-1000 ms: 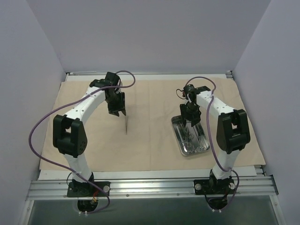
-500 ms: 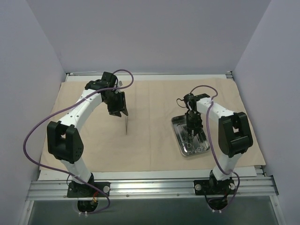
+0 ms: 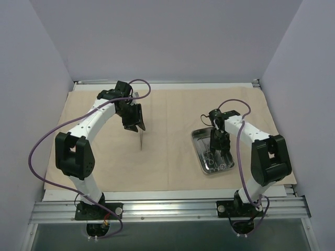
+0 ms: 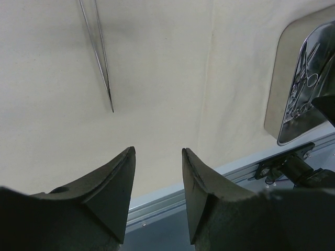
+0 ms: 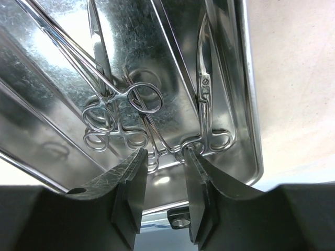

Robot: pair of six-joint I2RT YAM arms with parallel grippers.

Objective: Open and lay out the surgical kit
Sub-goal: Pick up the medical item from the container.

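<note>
The beige wrapping cloth (image 3: 172, 157) lies spread flat over the table. On it, right of centre, sits the shiny steel tray (image 3: 198, 151), with several ring-handled forceps (image 5: 128, 91) crossed inside it. My right gripper (image 5: 164, 154) is down in the tray, open. Its fingertips straddle the ring handles at the tray's near end, and the right pad is just above one ring (image 5: 184, 151). A thin pair of tweezers (image 3: 142, 138) lies alone on the cloth left of centre. My left gripper (image 3: 136, 124) hovers well above the tweezers' far end, open and empty.
An aluminium rail (image 3: 167, 209) runs along the near edge, where both arm bases are bolted. Grey walls close in the left, right and back. Purple cables loop off both arms. The left wrist view catches the tray's rim (image 4: 277, 104) at its right edge.
My right arm has come nearer and lower, carrying its gripper from the tray's far end down over the forceps handles. The left arm has only shifted slightly.
</note>
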